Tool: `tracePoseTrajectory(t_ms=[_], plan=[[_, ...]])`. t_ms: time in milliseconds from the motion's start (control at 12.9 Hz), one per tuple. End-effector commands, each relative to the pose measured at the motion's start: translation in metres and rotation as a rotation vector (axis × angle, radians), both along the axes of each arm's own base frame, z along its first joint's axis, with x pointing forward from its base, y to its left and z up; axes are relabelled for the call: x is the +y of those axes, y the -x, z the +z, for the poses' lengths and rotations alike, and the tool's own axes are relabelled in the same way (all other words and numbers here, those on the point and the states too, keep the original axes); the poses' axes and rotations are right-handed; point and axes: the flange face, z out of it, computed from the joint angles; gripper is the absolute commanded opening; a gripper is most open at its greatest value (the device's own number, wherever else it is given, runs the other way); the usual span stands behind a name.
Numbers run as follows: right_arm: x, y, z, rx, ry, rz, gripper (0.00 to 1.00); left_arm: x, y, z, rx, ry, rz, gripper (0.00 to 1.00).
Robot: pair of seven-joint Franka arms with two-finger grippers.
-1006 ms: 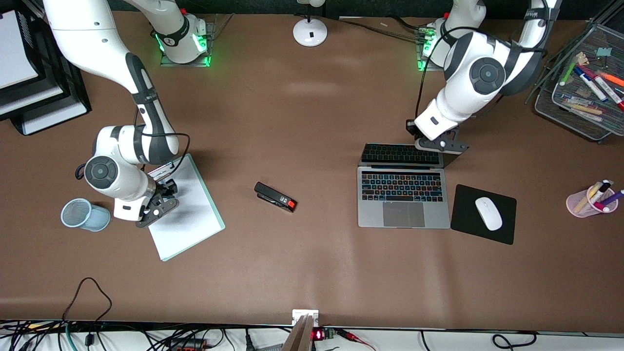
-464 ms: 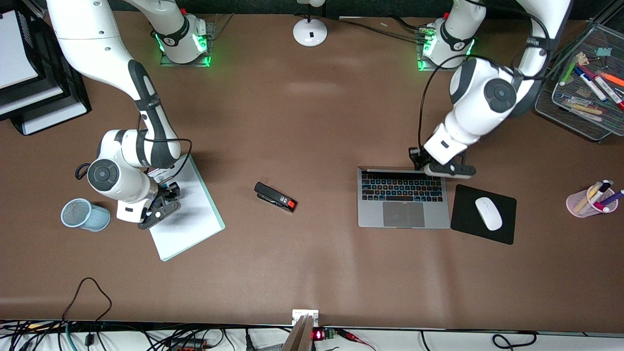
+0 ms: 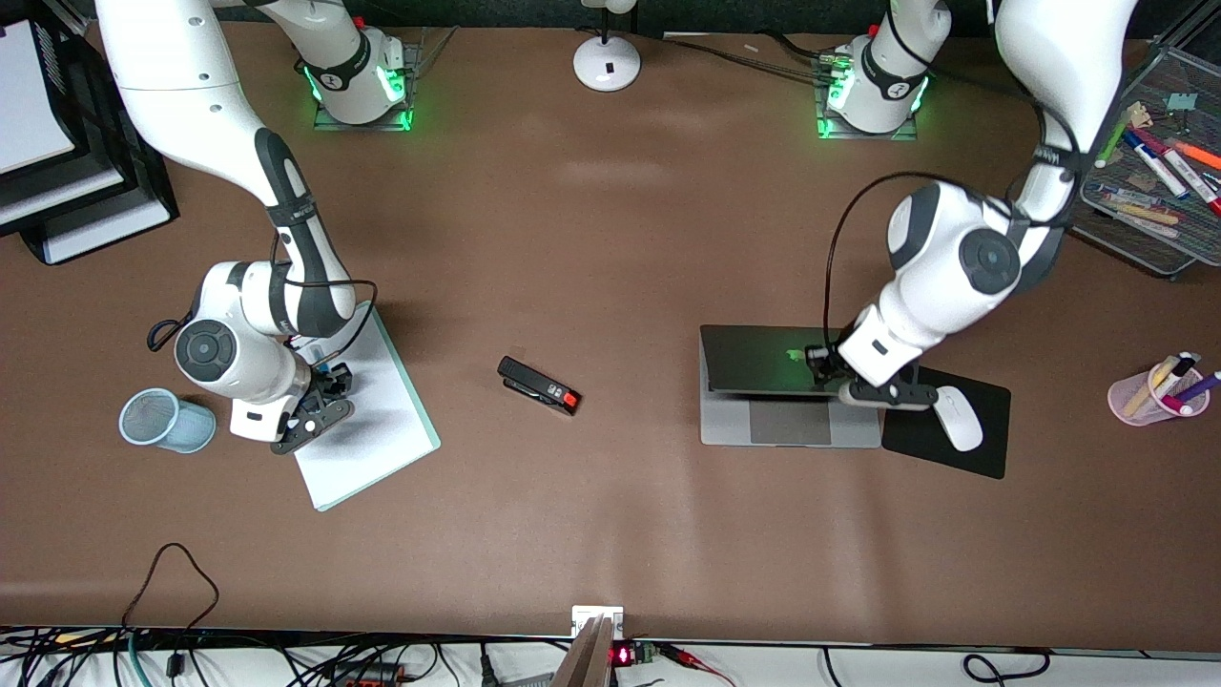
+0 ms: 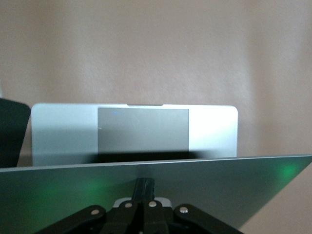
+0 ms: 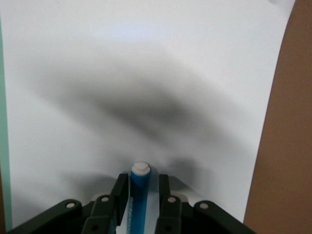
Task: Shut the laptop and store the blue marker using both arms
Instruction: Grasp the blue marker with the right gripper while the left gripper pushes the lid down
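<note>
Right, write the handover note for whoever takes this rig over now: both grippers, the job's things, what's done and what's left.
Left gripper: shut, pressing down on the laptop lid, which is tilted low over the keyboard with the trackpad uncovered.
Right gripper: low over the white notepad toward the right arm's end of the table, fingers on either side of the blue marker; a firm grip cannot be confirmed.
Done: lid most of the way down, marker reached.
Left: press the lid flat, lift the marker and store it, probably in the blue mesh cup beside the notepad.
</note>
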Motion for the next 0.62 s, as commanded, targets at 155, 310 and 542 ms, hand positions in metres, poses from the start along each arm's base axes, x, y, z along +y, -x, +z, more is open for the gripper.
tracePoseTrajectory(t_ms=[155,310,542], plan=[[0.000,-0.011,-0.006,-0.009,-0.042,-0.021,0.21,0.002,-0.029,-0.047,-0.039,0.032,0.019,0.00],[0.000,-0.012,-0.005,-0.012,-0.047,-0.034,0.00,0.000,-0.028,-0.073,-0.061,0.006,-0.020,0.00],[0.000,-0.035,0.039,-0.006,-0.070,-0.039,0.00,0.004,-0.031,-0.099,-0.077,-0.003,-0.016,0.00]])
